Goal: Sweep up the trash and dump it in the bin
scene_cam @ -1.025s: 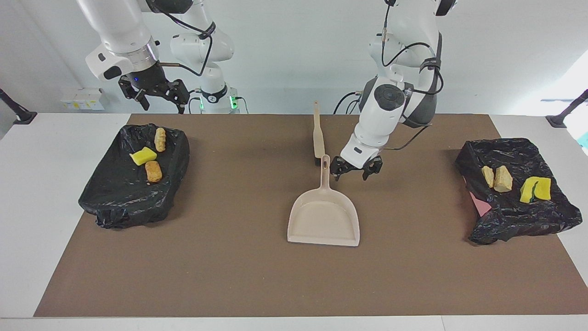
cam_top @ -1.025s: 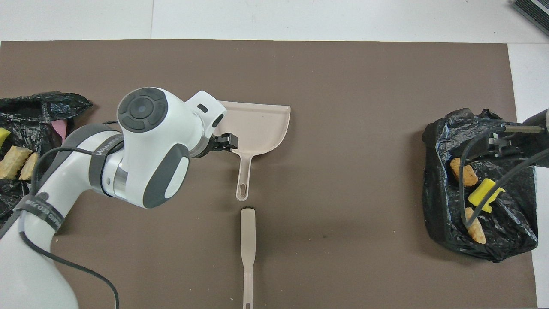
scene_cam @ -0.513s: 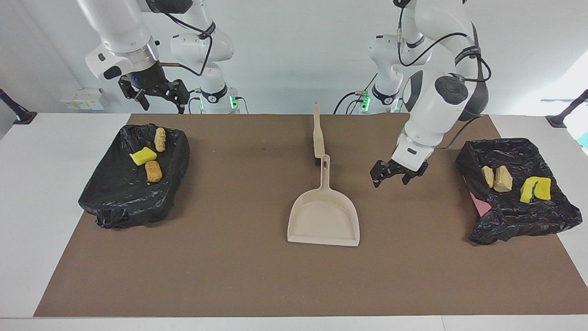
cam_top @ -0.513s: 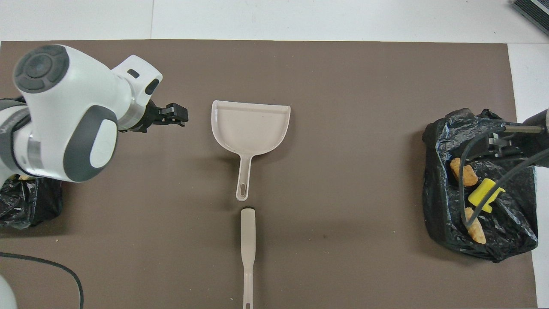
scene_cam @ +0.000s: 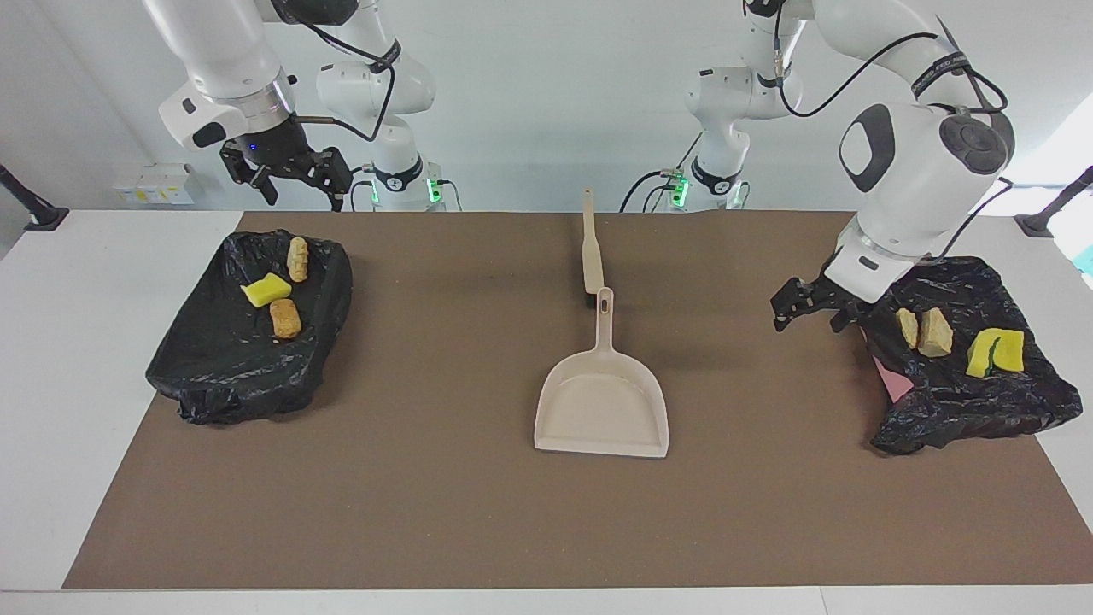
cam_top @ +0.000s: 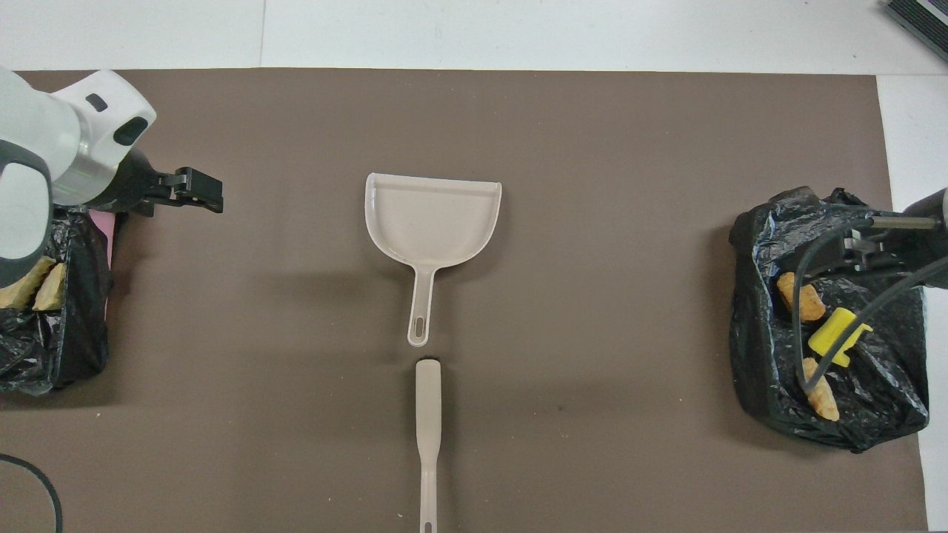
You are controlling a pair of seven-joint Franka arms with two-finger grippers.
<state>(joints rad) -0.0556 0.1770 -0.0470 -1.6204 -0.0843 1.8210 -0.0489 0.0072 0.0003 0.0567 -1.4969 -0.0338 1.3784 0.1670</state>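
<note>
Trash [scene_cam: 279,290] in bins — grippers empty

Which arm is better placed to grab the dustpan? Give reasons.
Left, probably: its open end effector hangs lower over the mat toward the dustpan; the right end effector waits raised above a bin.

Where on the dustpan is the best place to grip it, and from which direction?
Probably the dustpan's thin handle, taken from straight above with the fingers across its width. It lies flat on the mat, pointing toward the robots, with bare mat on both sides. The pan is wide and shallow, a poor fit for two fingers. The brush tip sits just off the handle's end, so grip mid-handle.
</note>
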